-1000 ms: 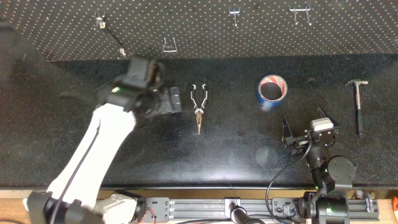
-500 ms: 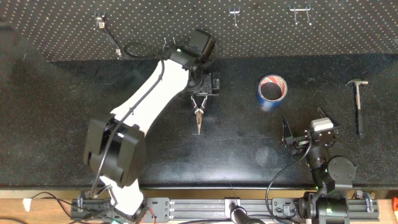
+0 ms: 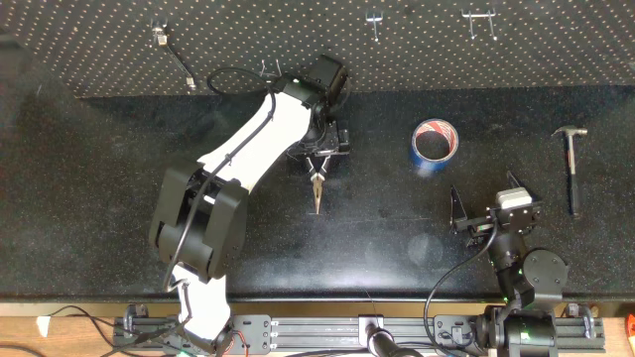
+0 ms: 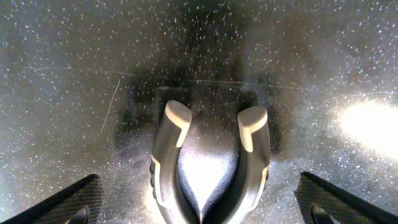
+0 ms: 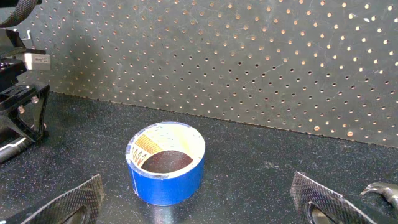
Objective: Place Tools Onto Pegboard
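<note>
Grey-handled pliers (image 3: 317, 175) lie on the black worktop, nose toward the front edge. My left gripper (image 3: 322, 147) is right over their handles. Seen from the left wrist, the two pale handles (image 4: 169, 157) lie between the gripper's (image 4: 202, 200) open fingers, which stand wide on either side without touching them. A blue tape roll (image 3: 435, 144) stands to the right, and a hammer (image 3: 571, 171) lies at the far right. My right gripper (image 3: 485, 214) rests open near the front, facing the tape roll (image 5: 166, 163) with nothing between its fingers (image 5: 74, 200).
The pegboard (image 3: 417, 45) runs along the back with wire hooks (image 3: 270, 72), (image 3: 374, 20), (image 3: 479, 20) and a cable hung at its left (image 3: 177, 55). The hammer head (image 5: 380, 190) and the left gripper (image 5: 23, 93) sit at the right wrist view's edges.
My left arm has swung from the left side over to the pliers and settled its open fingers around the handles. The right arm has not moved.
</note>
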